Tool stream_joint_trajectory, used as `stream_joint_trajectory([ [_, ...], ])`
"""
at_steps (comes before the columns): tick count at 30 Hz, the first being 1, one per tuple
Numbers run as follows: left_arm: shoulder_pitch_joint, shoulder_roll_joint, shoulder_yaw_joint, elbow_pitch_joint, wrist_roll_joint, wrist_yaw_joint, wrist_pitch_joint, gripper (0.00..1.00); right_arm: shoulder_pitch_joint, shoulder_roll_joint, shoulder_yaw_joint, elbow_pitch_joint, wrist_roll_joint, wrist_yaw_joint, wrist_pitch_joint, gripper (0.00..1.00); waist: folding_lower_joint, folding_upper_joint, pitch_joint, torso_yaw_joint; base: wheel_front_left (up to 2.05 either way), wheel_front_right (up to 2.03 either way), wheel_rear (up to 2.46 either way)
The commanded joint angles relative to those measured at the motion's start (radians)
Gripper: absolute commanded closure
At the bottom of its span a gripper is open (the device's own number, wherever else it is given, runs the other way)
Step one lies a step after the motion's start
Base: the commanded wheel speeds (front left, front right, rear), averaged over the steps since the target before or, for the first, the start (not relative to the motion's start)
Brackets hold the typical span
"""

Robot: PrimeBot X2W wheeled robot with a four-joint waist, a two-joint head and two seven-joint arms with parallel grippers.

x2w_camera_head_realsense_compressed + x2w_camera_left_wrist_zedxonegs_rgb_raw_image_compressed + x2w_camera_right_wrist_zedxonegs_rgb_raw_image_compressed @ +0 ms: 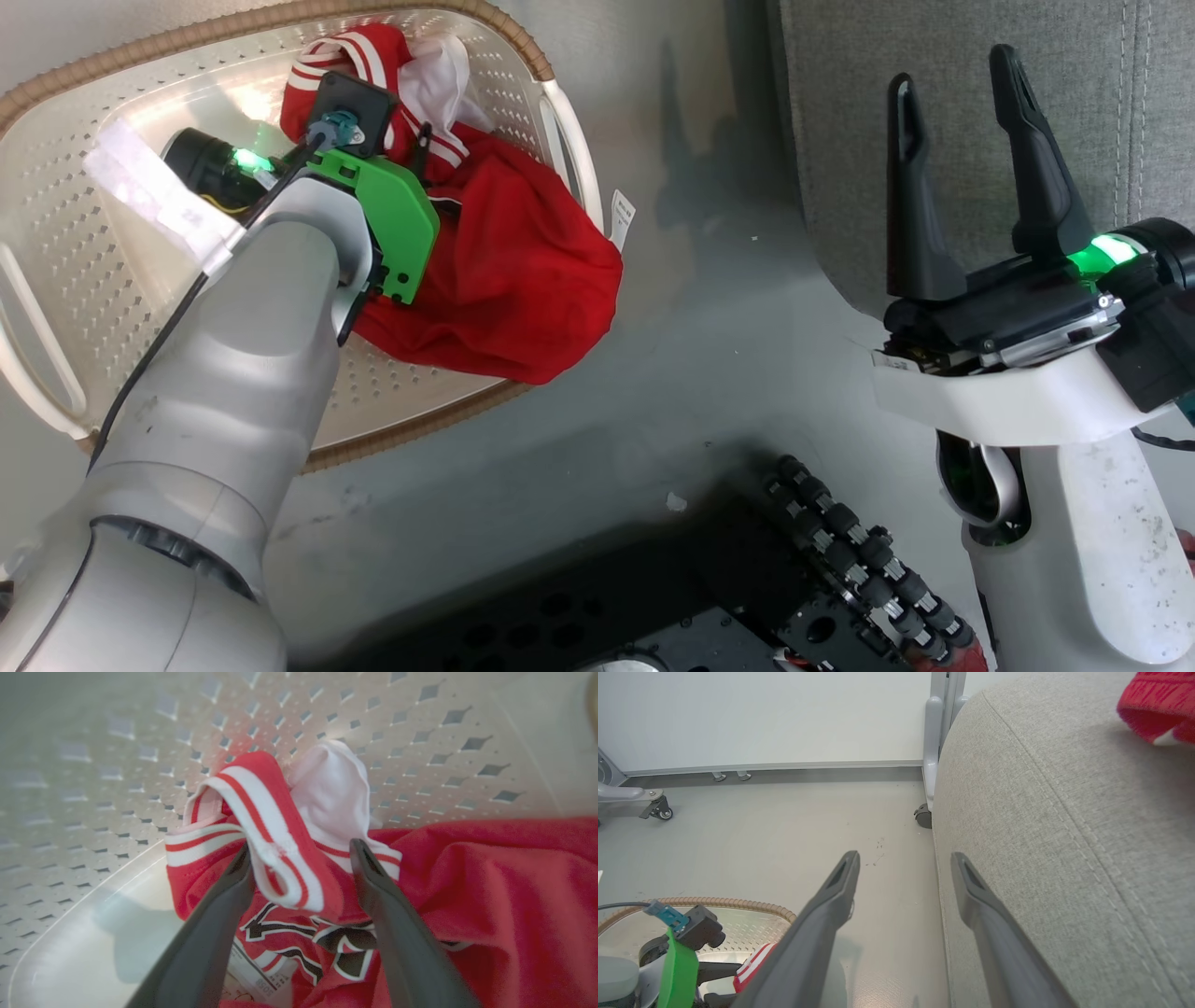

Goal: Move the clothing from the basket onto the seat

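Observation:
A red garment [504, 271] with white stripe trim lies bunched in the right half of the cream perforated basket [84, 280]. My left gripper [301, 856] is down inside the basket and open. A folded striped band [275, 858] sits between its fingers, above black-and-white lettering [299, 942] and a white tag [254, 975]. My right gripper [954, 79] is open and holds nothing, at the left edge of the grey seat [1027, 37]. A second red garment [1162, 704] rests on the seat [1064, 835] at the far right.
Grey floor [728, 308] separates basket and seat. My dark base [840, 560] with a roller chain is at the bottom. A white wall, a grey post on a caster [923, 816] and another wheeled frame [658, 812] stand beyond. A label [621, 217] hangs off the basket.

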Motion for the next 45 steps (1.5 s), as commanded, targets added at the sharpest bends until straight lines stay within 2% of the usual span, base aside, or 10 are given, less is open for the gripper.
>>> stream_joint_trajectory([
  [1, -0.021, 0.015, -0.005, 0.006, 0.006, -0.005, -0.002, 1.0, -0.018, 0.0, 0.003, 0.002, 0.006, -0.001, -0.003, 0.0, -0.0001, 0.0, 0.0, 0.0, 0.0, 0.0, 0.0],
  [9, 0.024, 0.002, -0.005, 0.006, -0.013, 0.007, -0.066, 1.0, -0.023, 0.0, -0.003, 0.021, 0.023, -0.001, -0.003, 0.0, -0.0001, 0.0, -0.059, 0.036, 0.0, 0.0, 0.0],
  [17, 0.159, -0.025, 0.01, -0.054, -0.043, 0.012, -0.123, 1.0, 0.015, -0.001, 0.003, 0.061, 0.013, -0.001, -0.003, 0.0, -0.0001, 0.0, -0.242, 0.113, 0.0, 0.0, 0.0],
  [25, 0.368, 0.004, 0.089, -0.322, -0.004, 0.074, -0.123, 1.0, 0.116, -0.002, 0.0, 0.11, 0.001, -0.001, -0.003, 0.0, -0.0001, 0.0, -0.501, 0.173, 0.0, 0.0, 0.0],
  [30, 0.514, 0.028, 0.173, -0.476, 0.021, 0.089, -0.123, 1.0, 0.197, -0.001, 0.01, 0.146, 0.001, -0.001, -0.003, 0.0, -0.0001, 0.0, -0.658, 0.195, 0.0, 0.0, 0.0],
  [37, 0.689, 0.031, 0.282, -0.651, 0.077, 0.115, -0.124, 1.0, 0.292, -0.002, 0.039, 0.192, -0.006, -0.001, -0.003, 0.0, -0.0001, 0.0, -0.838, 0.213, 0.0, 0.0, 0.0],
  [45, 0.818, 0.018, 0.379, -0.794, 0.127, 0.109, -0.124, 1.0, 0.385, -0.005, 0.048, 0.219, 0.001, -0.001, -0.003, 0.0, -0.0001, 0.0, -0.985, 0.217, 0.0, 0.0, 0.0],
])
